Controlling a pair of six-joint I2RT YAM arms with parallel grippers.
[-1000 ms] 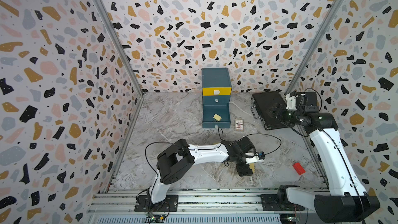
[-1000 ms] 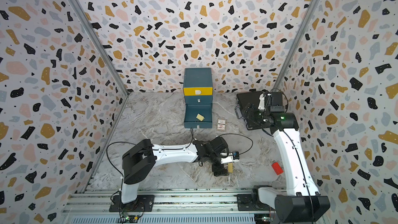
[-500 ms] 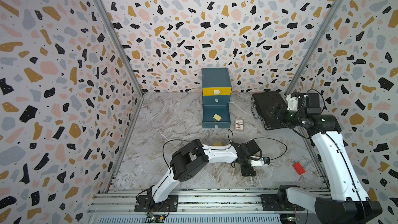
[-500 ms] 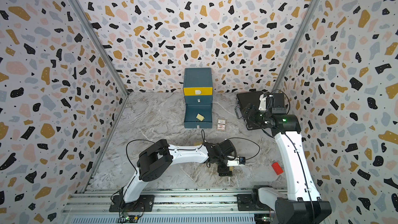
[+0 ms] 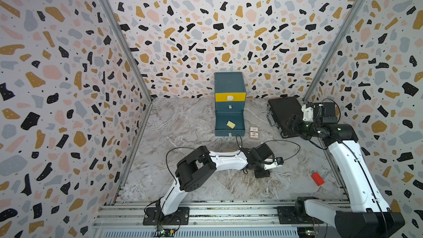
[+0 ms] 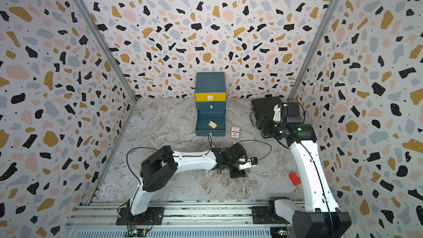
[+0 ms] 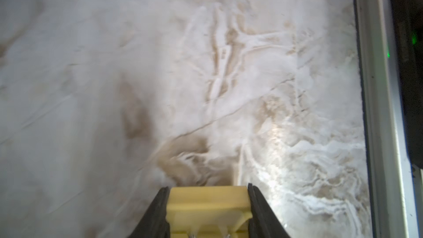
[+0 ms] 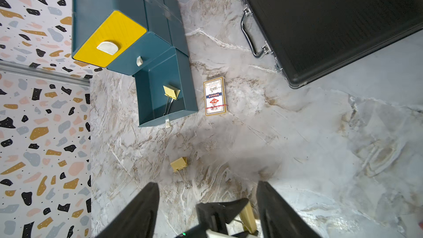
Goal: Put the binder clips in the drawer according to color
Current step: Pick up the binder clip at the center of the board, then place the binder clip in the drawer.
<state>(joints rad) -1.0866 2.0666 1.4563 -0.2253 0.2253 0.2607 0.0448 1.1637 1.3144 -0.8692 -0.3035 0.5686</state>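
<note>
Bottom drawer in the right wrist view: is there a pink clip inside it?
No, the pulled-out bottom drawer holds only one yellow clip.

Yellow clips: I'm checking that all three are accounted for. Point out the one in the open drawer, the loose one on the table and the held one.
drawer clip (image 8: 171,92), right wrist view, yellow body.
loose clip (image 8: 179,164), right wrist view, yellow body.
held clip (image 7: 208,203), left wrist view, yellow body.

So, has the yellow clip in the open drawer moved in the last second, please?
No; the yellow clip lies where it was, measured against the open drawer.
</note>
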